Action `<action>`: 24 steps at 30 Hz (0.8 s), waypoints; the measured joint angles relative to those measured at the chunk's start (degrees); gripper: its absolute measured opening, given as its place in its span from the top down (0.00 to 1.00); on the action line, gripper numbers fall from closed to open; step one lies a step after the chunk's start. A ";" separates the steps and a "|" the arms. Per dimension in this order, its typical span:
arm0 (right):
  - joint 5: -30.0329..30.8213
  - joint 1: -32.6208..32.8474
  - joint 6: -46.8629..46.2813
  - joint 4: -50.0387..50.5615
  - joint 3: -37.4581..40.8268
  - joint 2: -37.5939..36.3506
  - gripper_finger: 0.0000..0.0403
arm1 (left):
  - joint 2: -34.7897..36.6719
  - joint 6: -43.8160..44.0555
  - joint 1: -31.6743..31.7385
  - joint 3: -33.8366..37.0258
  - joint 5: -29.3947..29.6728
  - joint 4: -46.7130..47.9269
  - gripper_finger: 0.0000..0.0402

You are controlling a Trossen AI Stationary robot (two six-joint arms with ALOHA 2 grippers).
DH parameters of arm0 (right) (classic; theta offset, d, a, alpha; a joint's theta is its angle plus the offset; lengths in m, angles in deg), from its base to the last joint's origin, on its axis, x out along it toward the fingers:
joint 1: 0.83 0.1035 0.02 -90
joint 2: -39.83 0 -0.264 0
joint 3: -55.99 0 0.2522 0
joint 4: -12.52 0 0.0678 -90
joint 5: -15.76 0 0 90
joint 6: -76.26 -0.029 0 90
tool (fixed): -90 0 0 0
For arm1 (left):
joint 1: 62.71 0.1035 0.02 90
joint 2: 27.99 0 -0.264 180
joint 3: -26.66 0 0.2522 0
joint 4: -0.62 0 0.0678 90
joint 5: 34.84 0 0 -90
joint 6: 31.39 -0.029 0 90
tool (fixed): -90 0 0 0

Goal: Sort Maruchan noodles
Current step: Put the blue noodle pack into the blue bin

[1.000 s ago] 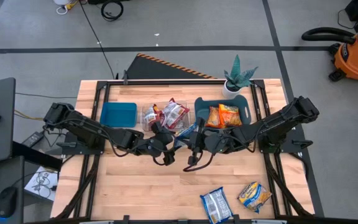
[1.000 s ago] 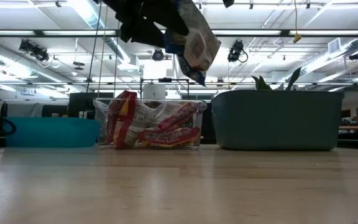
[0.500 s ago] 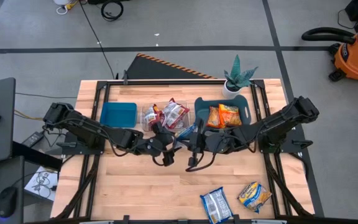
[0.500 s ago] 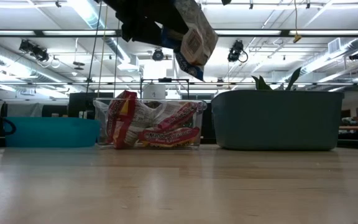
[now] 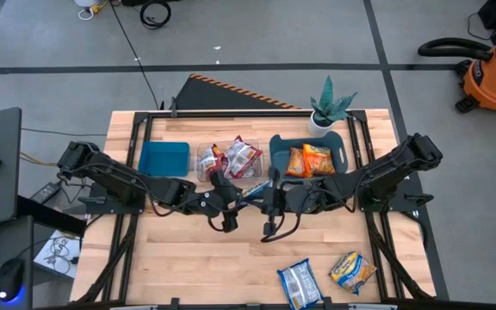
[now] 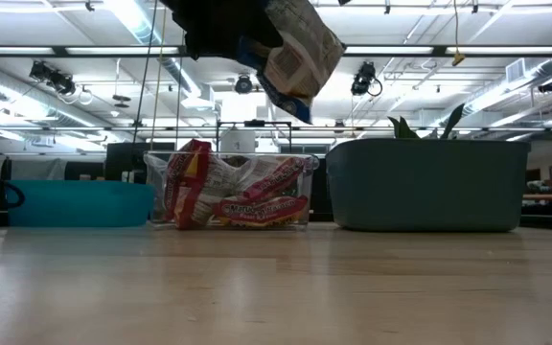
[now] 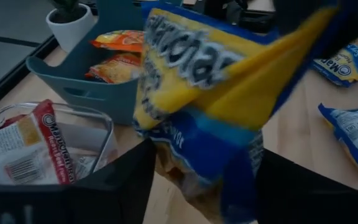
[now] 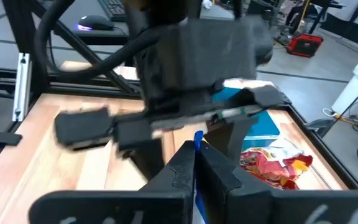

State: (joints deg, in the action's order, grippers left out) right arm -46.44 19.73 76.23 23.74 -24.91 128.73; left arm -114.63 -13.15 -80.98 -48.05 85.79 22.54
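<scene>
A blue-and-yellow noodle packet [image 5: 253, 188] hangs in the air over the middle of the table, between both grippers; the low view shows it high up [image 6: 300, 50]. My left gripper [image 5: 233, 195] is closing on it from the table's left. My right gripper [image 5: 268, 193] meets it from the right, its fingers shut on the packet's thin blue edge [image 8: 197, 138]. Red-and-silver packets lie in the clear tub [image 5: 231, 158]. Orange packets lie in the teal bin [image 5: 308, 160]. Two more blue-and-yellow packets [image 5: 300, 282] [image 5: 352, 269] lie flat near the table's near edge. My left gripper is closing around the packet's lower blue part [image 7: 197, 155], its two fingers [image 7: 126, 180] still apart, coming roughly level from the table's left. The packet is lifted clear and stands crumpled beyond the fingers. My right gripper pinches a thin blue edge of the packet [image 8: 197, 138] between its shut fingers [image 8: 182, 165], coming from the table's right; the packet is clear of the table.
A flat blue bin [image 5: 164, 158] sits left of the clear tub. A potted plant [image 5: 327, 108] stands at the far edge behind the teal bin. Bare wood [image 5: 188, 258] lies toward the near edge, left of the loose packets.
Both grippers have stayed close together at the table's middle. The right gripper has edged toward the table's near edge. The raised packet has tipped and turned between them, showing more of its printed back in the low view.
</scene>
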 joint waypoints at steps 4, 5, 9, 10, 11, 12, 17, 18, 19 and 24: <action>-0.03 0.68 1.04 0.44 -0.04 -0.07 0.91 | 1.21 0.17 -0.23 -0.02 0.47 1.03 0.52; 0.21 0.87 1.57 0.55 -0.04 -0.07 0.90 | 1.43 0.21 -0.23 0.00 0.46 1.43 0.54; 0.99 1.63 2.85 0.53 -0.04 -0.09 0.85 | 2.07 0.05 -0.14 -0.02 0.69 1.43 0.59; 1.01 1.71 2.88 0.58 -0.04 -0.09 0.84 | 2.07 0.00 -0.04 -0.02 0.67 1.61 0.61; 1.07 1.81 2.91 0.63 -0.04 -0.09 0.83 | 2.07 -0.02 0.12 -0.02 0.65 1.97 0.62; 1.12 1.83 2.96 0.61 -0.04 -0.09 0.83 | 2.07 0.00 0.14 -0.02 0.65 2.24 0.63; 1.17 1.85 2.99 0.89 -0.04 -0.09 0.81 | 2.07 0.46 0.16 -0.02 0.65 3.22 0.65; 1.35 1.85 3.11 0.99 -0.04 -0.12 0.81 | 2.07 0.50 0.16 -0.02 0.65 3.24 0.65; 1.43 1.85 3.24 1.31 -0.04 -0.33 0.81 | 2.07 0.50 0.16 -0.02 0.65 3.27 0.65; 1.43 1.89 3.54 2.82 -0.04 -2.99 0.80 | 2.07 0.52 0.16 -0.02 0.65 3.41 0.65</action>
State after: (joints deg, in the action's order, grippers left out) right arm -45.01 21.62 79.77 26.55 -24.95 125.74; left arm -112.56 -12.63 -80.82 -48.08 86.44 25.95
